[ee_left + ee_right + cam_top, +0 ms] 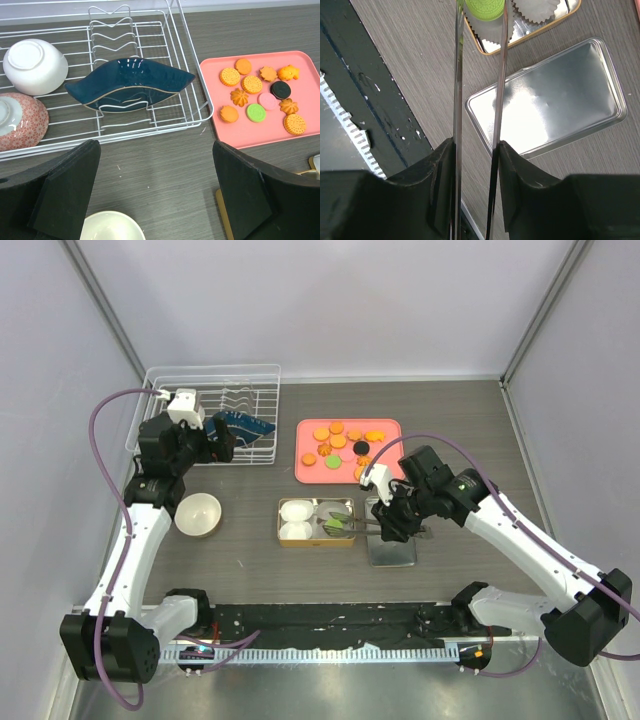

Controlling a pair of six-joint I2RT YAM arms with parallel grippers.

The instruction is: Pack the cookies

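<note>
Top external view, leftmost first: the left gripper (222,445) hangs beside the white wire dish rack (210,390), its fingers spread and empty. Further right, a gold rectangular tin (315,544) holds white fluted paper cups (296,510). A green round cookie (335,526) is pinched in slim metal tweezers (365,527) at one cup, and whether it touches is unclear. The other cookies (338,441) lie on the pink plastic tray (350,421). The right gripper (392,523) is partly open, holding those tweezers. Cookies look light, stiff and crumbly, so a gentle edge-to-edge pinch seems wisest.
</note>
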